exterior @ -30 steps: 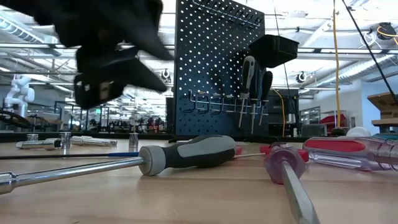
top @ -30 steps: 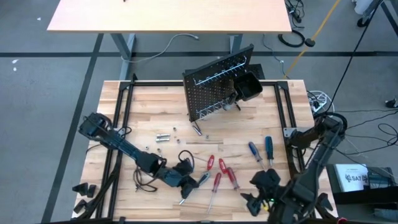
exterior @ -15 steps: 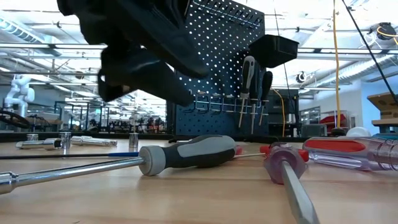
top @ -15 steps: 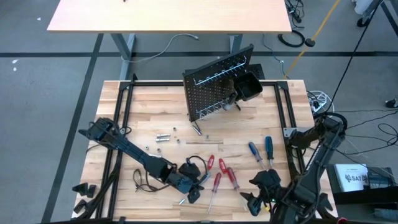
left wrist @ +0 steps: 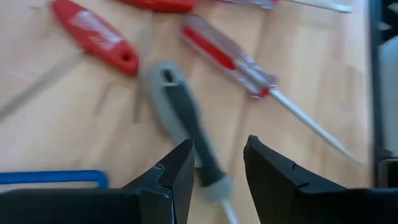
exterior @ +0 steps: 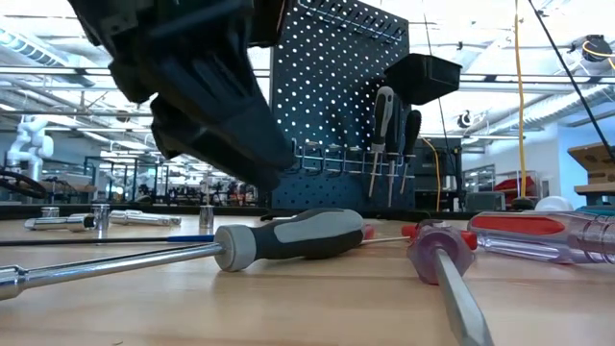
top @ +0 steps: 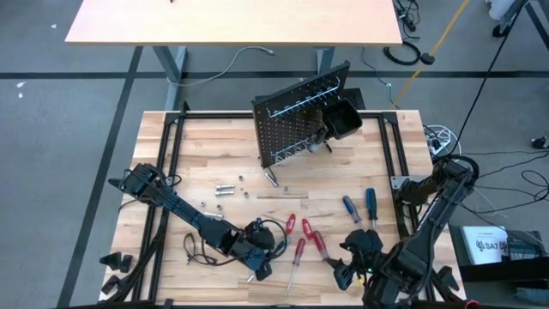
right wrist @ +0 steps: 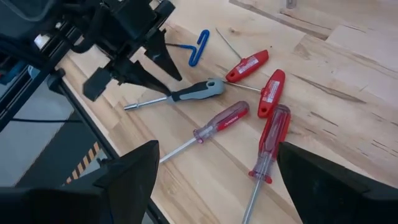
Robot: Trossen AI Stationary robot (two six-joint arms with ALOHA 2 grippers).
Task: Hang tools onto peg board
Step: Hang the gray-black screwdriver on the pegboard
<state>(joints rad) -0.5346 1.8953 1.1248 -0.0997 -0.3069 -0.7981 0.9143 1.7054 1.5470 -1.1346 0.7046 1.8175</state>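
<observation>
A screwdriver with a grey-and-black handle lies flat on the tan table, near the front; it also shows in the low view and the right wrist view. My left gripper is open just above it, a finger on either side of the handle's shaft end, touching nothing. My right gripper is open and empty near the table's front edge. The black peg board stands at the back, with two dark-handled screwdrivers hanging on its hook rail.
Several red-handled screwdrivers lie right of my left gripper, and two blue ones lie farther right. A blue T-handle key and small silver bits lie on the left. A black bin hangs on the board.
My left gripper has gone down a little, and now hangs over the grey-handled screwdriver. My right gripper has shifted a little. The tools have stayed where they were.
</observation>
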